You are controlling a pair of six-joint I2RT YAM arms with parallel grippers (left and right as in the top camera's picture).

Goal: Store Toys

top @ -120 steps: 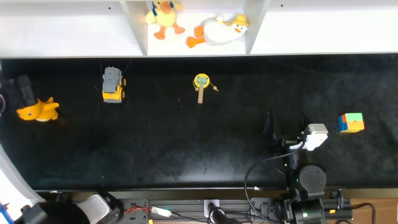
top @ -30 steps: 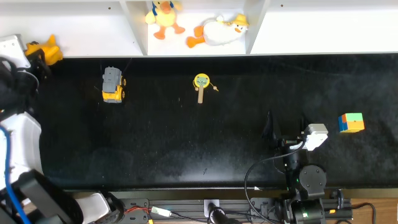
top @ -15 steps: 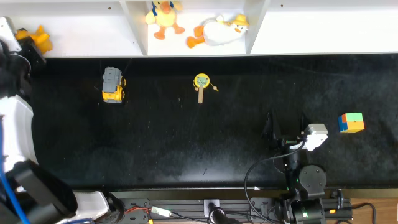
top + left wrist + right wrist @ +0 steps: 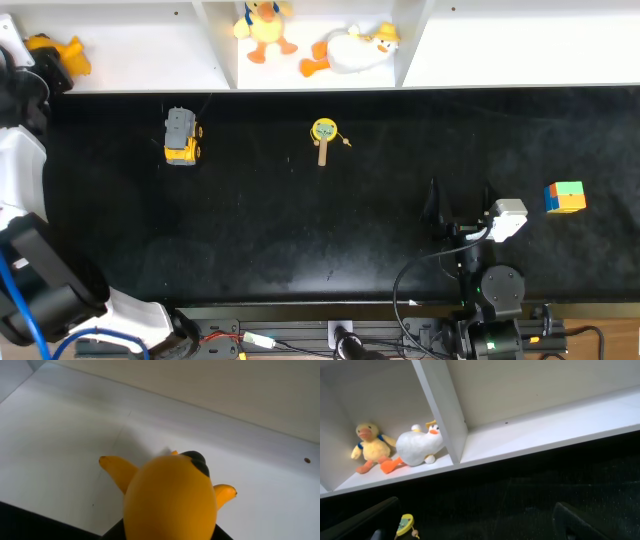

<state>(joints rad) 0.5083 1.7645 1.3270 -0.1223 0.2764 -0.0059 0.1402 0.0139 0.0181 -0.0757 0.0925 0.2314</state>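
White shelf [image 4: 130, 60] backs a black worktop [image 4: 300, 230]. Within four seconds the left fingers [image 4: 55, 72] have carried the orange toy [image 4: 57, 52] from the worktop's left edge into the shelf's left compartment, still clamped on it; whether it touches the floor is unclear. Only release remains. Right fingers [image 4: 585, 520] stand apart, unmoved; truck [image 4: 181, 136], rattle [image 4: 324, 138] and cube [image 4: 564, 197] await storing.

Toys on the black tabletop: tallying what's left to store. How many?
3: yellow truck at left, rattle drum mid-table, colour cube at right; the left arm may hide more.
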